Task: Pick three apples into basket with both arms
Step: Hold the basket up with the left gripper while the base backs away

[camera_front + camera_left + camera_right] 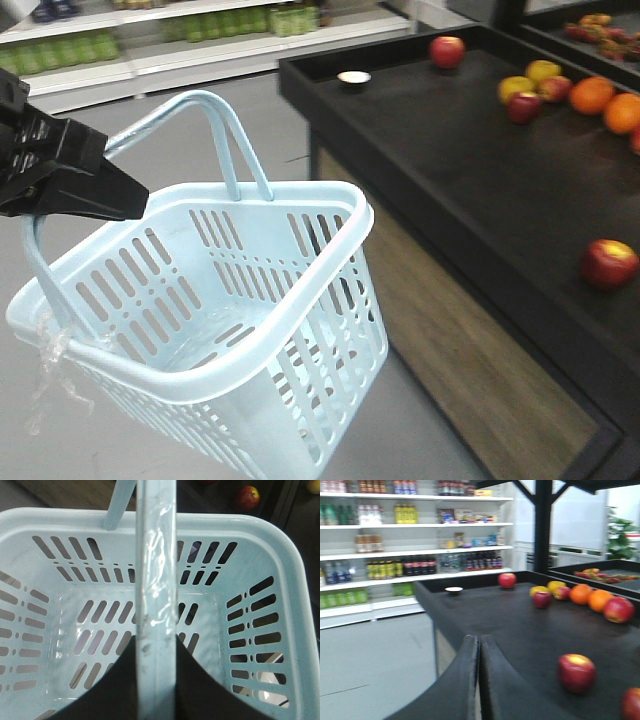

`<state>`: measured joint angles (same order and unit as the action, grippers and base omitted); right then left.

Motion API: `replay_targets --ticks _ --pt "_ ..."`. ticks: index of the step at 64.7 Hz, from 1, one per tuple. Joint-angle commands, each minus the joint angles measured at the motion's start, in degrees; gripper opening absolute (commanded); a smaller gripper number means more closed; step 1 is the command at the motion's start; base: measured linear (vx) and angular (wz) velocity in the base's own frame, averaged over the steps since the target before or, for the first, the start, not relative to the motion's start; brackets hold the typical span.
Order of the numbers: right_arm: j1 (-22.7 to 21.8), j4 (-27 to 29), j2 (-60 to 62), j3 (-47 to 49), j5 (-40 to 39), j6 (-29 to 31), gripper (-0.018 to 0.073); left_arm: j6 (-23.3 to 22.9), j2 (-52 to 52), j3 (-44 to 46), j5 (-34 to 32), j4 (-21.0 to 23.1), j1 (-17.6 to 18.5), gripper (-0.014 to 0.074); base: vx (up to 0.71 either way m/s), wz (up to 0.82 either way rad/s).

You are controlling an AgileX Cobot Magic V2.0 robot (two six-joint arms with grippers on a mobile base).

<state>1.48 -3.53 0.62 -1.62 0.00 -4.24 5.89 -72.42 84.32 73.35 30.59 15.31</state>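
My left gripper (120,180) is shut on one swing handle (156,580) of the pale blue basket (300,290), which hangs tilted over the floor left of the black display table (450,170). Its slotted bottom (115,625) holds nothing. Red apples lie on the table: one far back (447,50), one beside the yellow fruit (524,107), one near the front right (609,263). In the right wrist view my right gripper (479,639) is shut on nothing above the table's near corner, left of the nearest apple (576,672). The front view does not show the right gripper.
Two oranges (592,95) and yellow apples (543,70) sit at the table's back right, a small white bowl (354,77) at its back left. The table has a raised rim (400,190). Stocked shelves (420,555) stand behind grey floor.
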Motion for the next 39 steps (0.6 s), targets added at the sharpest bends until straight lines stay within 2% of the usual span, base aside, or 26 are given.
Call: replay_targets --ticks 1,20,39 --pt "-0.33 0.03 0.61 -0.85 -4.18 0.47 -0.0005 -0.46 1.55 1.3 -1.68 3.39 0.31 -0.0008 -0.13 0.65" --pt "-0.33 0.03 0.61 -0.85 -4.18 0.47 -0.0005 -0.46 1.55 1.3 -1.68 3.39 0.31 -0.0008 -0.1 0.59" --pt "-0.33 0.03 0.61 -0.85 -4.18 0.47 -0.0005 -0.46 1.55 1.3 -1.68 3.39 0.31 -0.0008 -0.05 0.44"
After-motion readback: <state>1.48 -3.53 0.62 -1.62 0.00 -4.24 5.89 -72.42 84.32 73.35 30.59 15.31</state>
